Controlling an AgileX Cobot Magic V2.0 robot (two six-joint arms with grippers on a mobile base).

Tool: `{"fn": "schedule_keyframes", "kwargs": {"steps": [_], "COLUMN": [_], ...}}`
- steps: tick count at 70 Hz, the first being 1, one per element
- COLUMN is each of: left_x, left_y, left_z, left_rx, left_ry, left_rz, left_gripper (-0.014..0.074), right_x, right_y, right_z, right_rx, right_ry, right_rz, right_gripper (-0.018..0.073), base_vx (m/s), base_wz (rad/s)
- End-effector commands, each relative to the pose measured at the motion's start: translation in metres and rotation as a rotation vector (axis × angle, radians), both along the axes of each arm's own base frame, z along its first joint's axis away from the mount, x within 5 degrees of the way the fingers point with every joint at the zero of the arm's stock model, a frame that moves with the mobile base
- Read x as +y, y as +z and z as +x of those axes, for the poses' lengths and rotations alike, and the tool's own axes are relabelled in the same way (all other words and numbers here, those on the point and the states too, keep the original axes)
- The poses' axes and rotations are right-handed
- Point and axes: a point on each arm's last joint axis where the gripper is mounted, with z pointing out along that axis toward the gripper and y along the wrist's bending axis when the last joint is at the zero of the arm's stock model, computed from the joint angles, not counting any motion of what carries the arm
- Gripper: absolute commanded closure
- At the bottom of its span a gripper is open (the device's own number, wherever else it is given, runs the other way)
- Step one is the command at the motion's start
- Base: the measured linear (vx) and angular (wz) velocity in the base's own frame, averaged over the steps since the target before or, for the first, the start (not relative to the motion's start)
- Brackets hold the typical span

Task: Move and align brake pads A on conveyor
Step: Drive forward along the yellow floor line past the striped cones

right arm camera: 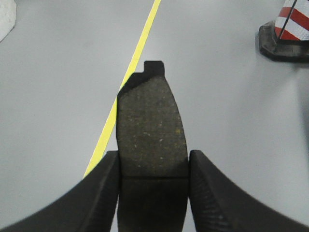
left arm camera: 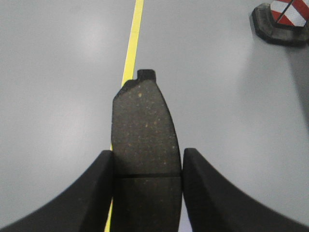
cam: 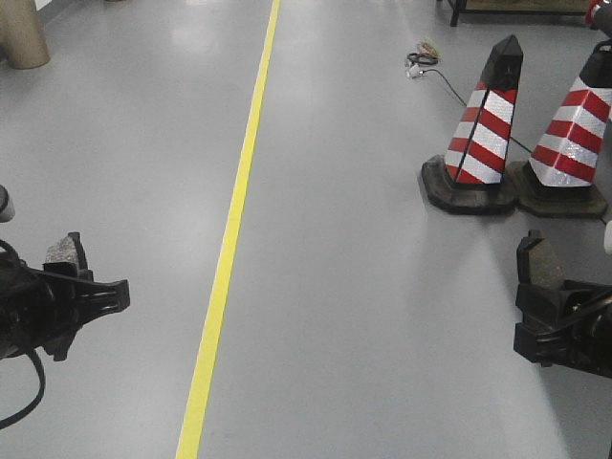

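Each of my grippers holds one brake pad above a grey floor. My left gripper (left arm camera: 147, 159) is shut on a brake pad (left arm camera: 145, 130), its speckled dark face with a cross groove facing the wrist camera; the front view has this pad (cam: 65, 251) at the far left in the left gripper (cam: 72, 273). My right gripper (right arm camera: 153, 162) is shut on a second brake pad (right arm camera: 150, 125), which the front view shows (cam: 545, 258) at the far right in the right gripper (cam: 540, 287). The conveyor is out of view.
A yellow floor line (cam: 232, 229) runs from near to far between the arms. Two red-and-white striped cones (cam: 488, 124) (cam: 574, 129) on black bases stand at the right. A cable (cam: 426, 65) lies behind them. A tan cylinder (cam: 21, 33) stands far left.
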Motion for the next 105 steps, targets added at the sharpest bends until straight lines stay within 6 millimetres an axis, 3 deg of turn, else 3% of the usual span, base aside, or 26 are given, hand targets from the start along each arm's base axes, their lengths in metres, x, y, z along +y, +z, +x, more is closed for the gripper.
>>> {"fn": "schedule_keyframes", "kwargs": {"steps": [1, 105], "left_x": [-0.0016, -0.0016], "left_y": [0.014, 0.014], "left_z": [0.0016, 0.0016], "left_rx": [-0.074, -0.074], "left_ry": [-0.031, -0.031], "left_rz": [-0.007, -0.007], "left_gripper": [0.038, 0.038], "right_x": [0.0018, 0.002], "right_y": [0.0189, 0.0182], "right_z": [0.0039, 0.0046], "right_rx": [-0.126, -0.122], "right_ry": [0.019, 0.019], "right_rz": [0.024, 0.023], "right_gripper": [0.0524, 0.0524], "base_vx": [0.6, 0.55], "base_wz": [-0.03, -0.04]}}
